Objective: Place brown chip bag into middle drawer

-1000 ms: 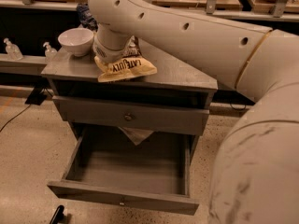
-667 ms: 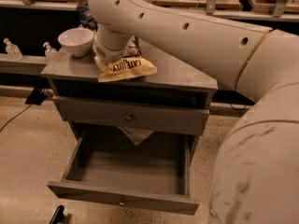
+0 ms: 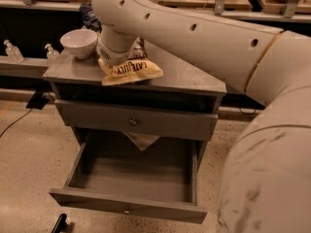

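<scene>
The brown chip bag (image 3: 132, 71) lies on the cabinet top (image 3: 189, 76), its cream-yellow part with the dark "LATE JULY" lettering facing me. Its dark upper half is mostly hidden under my arm. My gripper (image 3: 118, 54) is at the end of the big white arm, pressed down onto the bag's upper part, and the wrist covers it. The middle drawer (image 3: 97, 199) is pulled out below. Its inside is an open, shallow grey box with nothing in it. Its small pale knob (image 3: 127, 210) faces me.
A closed grey drawer front with a brass knob (image 3: 132, 122) sits above the open drawer. A white bowl (image 3: 78, 41) stands on the cabinet's left corner, with a blue bag (image 3: 90, 14) behind it. Two small bottles (image 3: 13, 51) stand on a shelf to the left. A pale sheet (image 3: 141, 141) hangs at the drawer's back.
</scene>
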`<act>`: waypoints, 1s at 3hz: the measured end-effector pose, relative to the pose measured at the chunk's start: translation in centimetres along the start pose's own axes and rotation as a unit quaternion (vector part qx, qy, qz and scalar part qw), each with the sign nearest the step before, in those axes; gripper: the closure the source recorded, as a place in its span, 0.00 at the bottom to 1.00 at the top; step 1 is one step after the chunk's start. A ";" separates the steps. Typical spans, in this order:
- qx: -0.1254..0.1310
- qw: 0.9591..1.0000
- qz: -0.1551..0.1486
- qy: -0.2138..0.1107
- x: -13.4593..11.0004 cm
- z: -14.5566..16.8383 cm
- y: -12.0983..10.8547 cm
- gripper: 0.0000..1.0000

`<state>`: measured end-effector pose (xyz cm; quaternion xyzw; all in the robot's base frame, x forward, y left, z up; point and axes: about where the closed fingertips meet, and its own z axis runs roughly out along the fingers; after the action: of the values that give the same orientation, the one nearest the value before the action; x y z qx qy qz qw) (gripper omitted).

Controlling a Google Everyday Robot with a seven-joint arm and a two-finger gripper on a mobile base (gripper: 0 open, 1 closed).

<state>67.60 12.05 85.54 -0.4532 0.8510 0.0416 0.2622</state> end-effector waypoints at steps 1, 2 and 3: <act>0.000 1.000 0.000 0.000 0.0 0.0 0.0 1.00; -0.007 1.000 0.006 -0.008 0.5 -0.4 -0.3 0.85; -0.007 1.000 0.006 -0.008 0.5 -0.4 -0.2 0.53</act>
<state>67.42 11.45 85.68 -0.4496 0.8512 0.0528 0.2656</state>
